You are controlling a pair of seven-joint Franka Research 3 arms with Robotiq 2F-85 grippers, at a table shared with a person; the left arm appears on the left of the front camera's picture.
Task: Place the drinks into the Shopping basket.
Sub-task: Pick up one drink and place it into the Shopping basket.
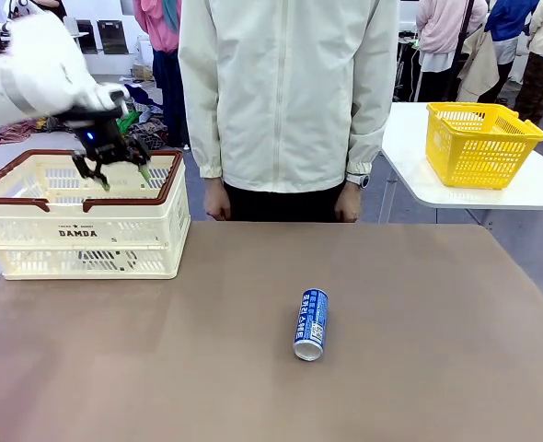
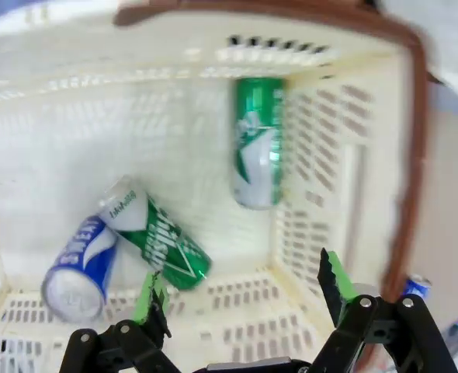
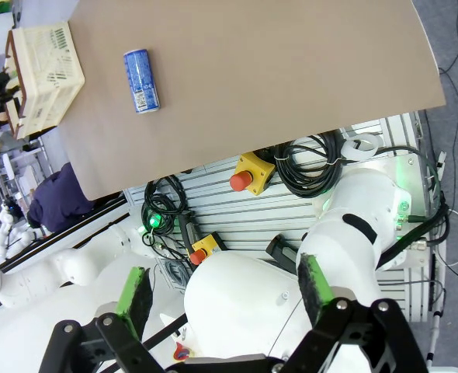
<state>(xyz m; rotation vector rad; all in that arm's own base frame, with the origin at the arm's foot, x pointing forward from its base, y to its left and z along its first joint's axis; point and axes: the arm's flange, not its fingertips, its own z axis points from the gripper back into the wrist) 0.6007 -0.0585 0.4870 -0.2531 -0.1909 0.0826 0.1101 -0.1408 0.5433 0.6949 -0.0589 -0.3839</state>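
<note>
We are hovering our left gripper (image 1: 111, 168), fingers spread and empty, over the Shopping basket (image 1: 83, 241), while the blue can (image 1: 311, 323) is lying lengthwise mid-table, nearer our wide-open right gripper (image 3: 223, 289)

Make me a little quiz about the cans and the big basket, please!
1. How many cans lie inside the Shopping basket?
2. True or false: the blue can on the table stands upright.
3. The left gripper is: A) squeezing a can, B) open above the basket.

Key: 1) three: two green cans and a blue-and-white can. 2) False, it lies on its side. 3) B.
</note>
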